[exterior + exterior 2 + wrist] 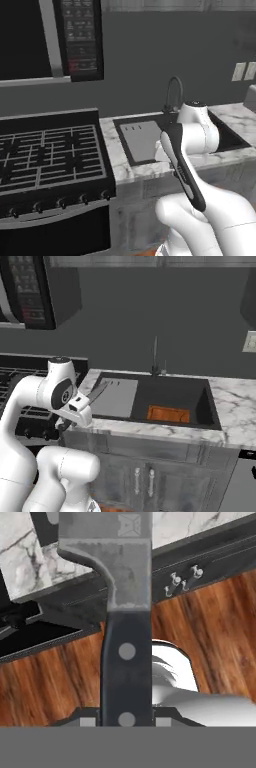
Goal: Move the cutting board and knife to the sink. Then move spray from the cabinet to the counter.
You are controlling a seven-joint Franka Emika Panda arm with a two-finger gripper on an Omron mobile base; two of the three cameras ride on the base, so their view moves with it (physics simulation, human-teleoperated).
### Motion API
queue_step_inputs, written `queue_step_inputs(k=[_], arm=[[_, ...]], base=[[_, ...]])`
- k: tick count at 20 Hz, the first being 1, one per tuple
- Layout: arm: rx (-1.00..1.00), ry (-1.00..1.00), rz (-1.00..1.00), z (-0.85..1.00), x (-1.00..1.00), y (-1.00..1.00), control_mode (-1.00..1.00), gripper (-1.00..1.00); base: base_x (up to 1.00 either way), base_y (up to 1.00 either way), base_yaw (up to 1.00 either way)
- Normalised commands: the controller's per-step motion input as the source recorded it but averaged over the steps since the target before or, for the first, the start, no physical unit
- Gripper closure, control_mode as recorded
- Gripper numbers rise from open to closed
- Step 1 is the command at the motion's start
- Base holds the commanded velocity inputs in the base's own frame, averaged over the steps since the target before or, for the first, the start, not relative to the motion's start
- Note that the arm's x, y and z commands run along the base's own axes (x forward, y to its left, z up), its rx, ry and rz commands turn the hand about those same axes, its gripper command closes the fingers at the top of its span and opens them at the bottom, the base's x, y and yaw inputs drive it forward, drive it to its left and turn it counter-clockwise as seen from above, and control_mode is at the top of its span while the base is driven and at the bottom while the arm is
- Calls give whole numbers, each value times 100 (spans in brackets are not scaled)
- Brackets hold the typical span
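Gripped by its black handle, the knife (pixel 126 612) is seen in the hand view as a broad grey steel blade with a dull, mottled surface, joined to a smooth dark handle set with two pale round rivets. The handle runs straight down between the two small dark fingertips of the gripper (pixel 126 722), which is closed narrowly upon it. In the right base view the blade is seen pointing up and away from the hand, out over the front left edge of the sink (pixel 172 391), a dark rectangular basin with a light grey panel at its left and a thin curved faucet (pixel 155 356) behind. The cutting board (pixel 168 414), flat, orange-brown and wooden, lies on the basin floor, well apart from the knife. The counter (pixel 235 406) is white marble veined with grey. The white arm is folded, its wrist held low beside the counter's front edge.
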Motion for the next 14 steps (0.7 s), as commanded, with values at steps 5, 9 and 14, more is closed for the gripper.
queue_step_inputs(k=[5, 9, 14], arm=[[0, 0, 0, 0, 0, 0, 100, 100], [0, 0, 0, 0, 0, 0, 100, 100], [0, 0, 0, 0, 0, 0, 100, 100]], base=[[3, -100, 0], [0, -88, 0], [22, -58, 1]])
